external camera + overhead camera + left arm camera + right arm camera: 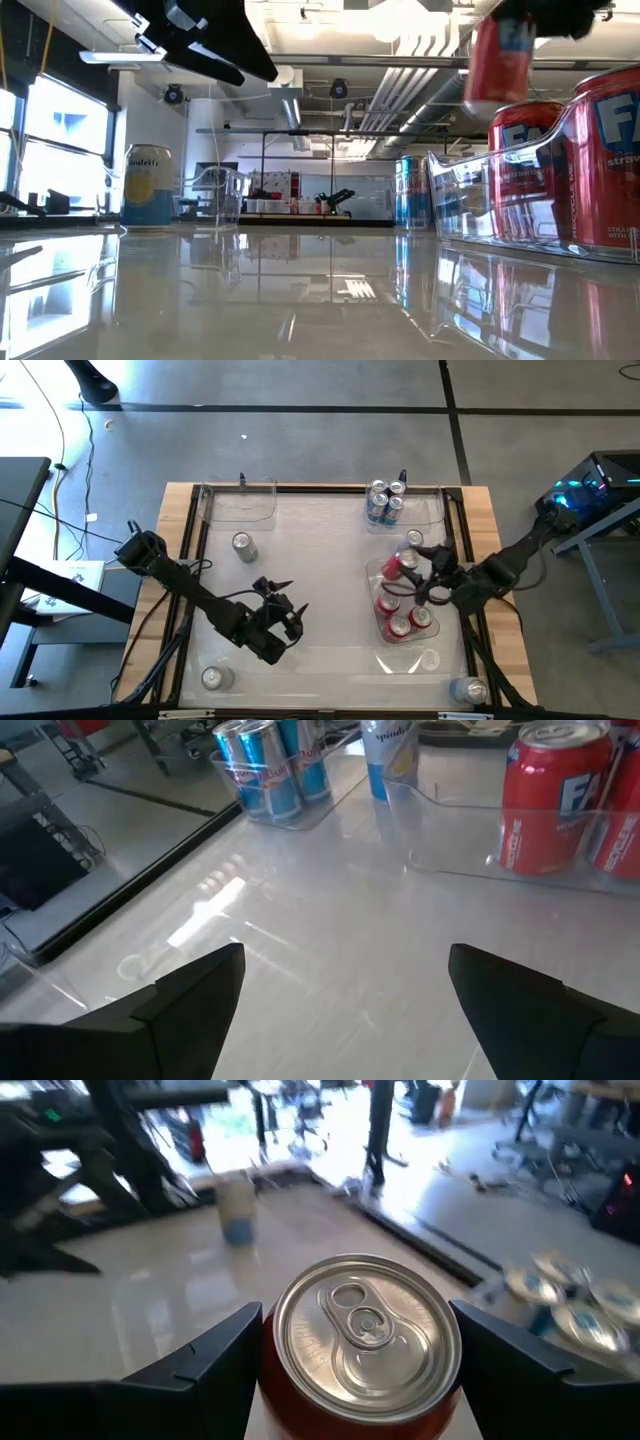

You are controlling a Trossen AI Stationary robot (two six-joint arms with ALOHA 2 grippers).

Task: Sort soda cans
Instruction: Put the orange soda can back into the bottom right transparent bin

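Note:
My right gripper (412, 575) is shut on a red soda can (399, 566) and holds it in the air over the clear bin (432, 656) at the right, where several red cans (405, 622) stand. In the low view this can (500, 62) hangs high above the bin's red cans (527, 165). Blue cans (385, 501) stand in a far bin. Single silver cans stand at the left (243, 545), the near left (215, 677) and the near right (468, 689). My left gripper (285, 598) is open over the table's middle, with nothing between its fingers (200, 985). My right gripper pinches the red can's body (272, 1390) between its two fingers, one on each side just below the silver top (365, 1335). The fingers come nearly level from the table's right side. The can is lifted clear of the bin, roughly upright with its top up.
Another clear bin (240, 503) stands at the far left. Black rails (190, 550) frame the glossy tabletop. Bare table lies between the left gripper and the bins (330, 910).

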